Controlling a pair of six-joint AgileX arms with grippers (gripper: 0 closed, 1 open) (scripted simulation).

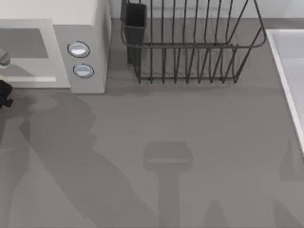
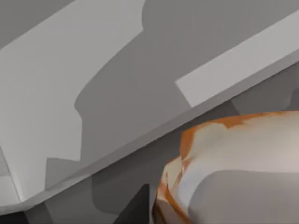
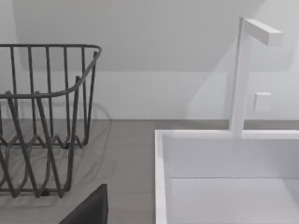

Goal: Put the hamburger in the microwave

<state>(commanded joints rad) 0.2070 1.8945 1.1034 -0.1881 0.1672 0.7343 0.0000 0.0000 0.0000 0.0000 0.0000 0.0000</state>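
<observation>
The left arm is at the far left edge of the top view, in front of the microwave (image 1: 52, 52). Its hand (image 1: 4, 92) shows there as a dark part. The hamburger (image 2: 238, 168) is very close to its wrist camera.

We see a dark wire rack (image 3: 46, 121) on the grey bench (image 3: 126, 154), beside a white sink (image 3: 161, 177) with an upright white faucet (image 3: 240, 74) at its rear rim.

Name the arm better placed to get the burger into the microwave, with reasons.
Left. Its wrist view has the burger close up beside the microwave, and the top view shows that arm at the table's left edge by the microwave. The right wrist view faces the rack and sink.
</observation>
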